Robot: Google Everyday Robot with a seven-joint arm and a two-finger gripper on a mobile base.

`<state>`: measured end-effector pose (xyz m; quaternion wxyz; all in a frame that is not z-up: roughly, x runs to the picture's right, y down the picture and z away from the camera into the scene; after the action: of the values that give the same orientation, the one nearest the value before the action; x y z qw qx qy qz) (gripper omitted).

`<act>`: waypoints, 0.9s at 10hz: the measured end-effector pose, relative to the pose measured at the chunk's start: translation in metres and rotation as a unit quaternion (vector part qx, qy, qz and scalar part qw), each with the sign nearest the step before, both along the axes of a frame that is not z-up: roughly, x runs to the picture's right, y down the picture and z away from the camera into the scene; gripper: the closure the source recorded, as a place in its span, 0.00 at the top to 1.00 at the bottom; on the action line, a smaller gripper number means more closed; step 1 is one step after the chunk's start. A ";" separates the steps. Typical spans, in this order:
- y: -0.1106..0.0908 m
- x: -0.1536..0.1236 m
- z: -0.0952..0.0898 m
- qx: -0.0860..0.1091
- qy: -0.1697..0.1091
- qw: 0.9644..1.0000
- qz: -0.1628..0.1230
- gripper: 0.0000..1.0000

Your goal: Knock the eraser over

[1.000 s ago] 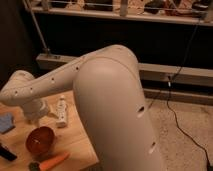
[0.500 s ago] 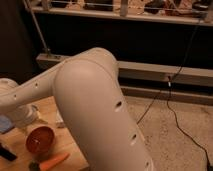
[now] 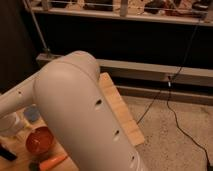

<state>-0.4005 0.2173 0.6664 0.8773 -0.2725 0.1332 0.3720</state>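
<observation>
My white arm [image 3: 85, 110] fills the middle of the camera view and its forearm reaches out to the left edge over the wooden table [image 3: 117, 107]. A pale shape under the forearm at the far left looks like my gripper [image 3: 10, 126], above the table's left part. A small dark object [image 3: 6, 151] lies at the bottom left edge, in front of the gripper; it may be the eraser, but I cannot tell for sure.
A red bowl [image 3: 40, 141] sits on the table next to an orange carrot [image 3: 52, 162]. A blue item [image 3: 31, 114] lies behind the bowl. The table's right edge drops to a speckled floor with a black cable [image 3: 170, 107]. A dark shelf unit stands behind.
The arm's big link has swung further across the view and now covers less of the table. The forearm and wrist have moved left, toward the frame edge.
</observation>
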 end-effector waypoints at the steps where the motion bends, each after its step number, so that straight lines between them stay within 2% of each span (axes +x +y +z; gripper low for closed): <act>1: 0.011 -0.012 -0.006 0.000 -0.012 1.000 -0.015 0.23; 2: 0.027 -0.030 -0.015 0.001 -0.031 0.999 -0.035 0.12; 3: 0.043 -0.053 -0.029 0.002 -0.062 0.997 -0.050 0.03; 4: 0.053 -0.071 -0.041 0.006 -0.092 0.994 -0.059 0.00; 5: 0.063 -0.103 -0.066 0.019 -0.153 0.986 -0.065 0.00; 6: 0.066 -0.118 -0.081 0.028 -0.189 0.979 -0.067 0.00; 7: 0.068 -0.137 -0.103 0.044 -0.241 0.967 -0.069 0.00; 8: 0.067 -0.146 -0.118 0.060 -0.278 0.956 -0.072 0.00; 9: 0.061 -0.146 -0.124 0.075 -0.293 0.951 -0.070 0.00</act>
<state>-0.5469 0.2787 0.5424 0.9193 -0.2931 -0.1394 0.2224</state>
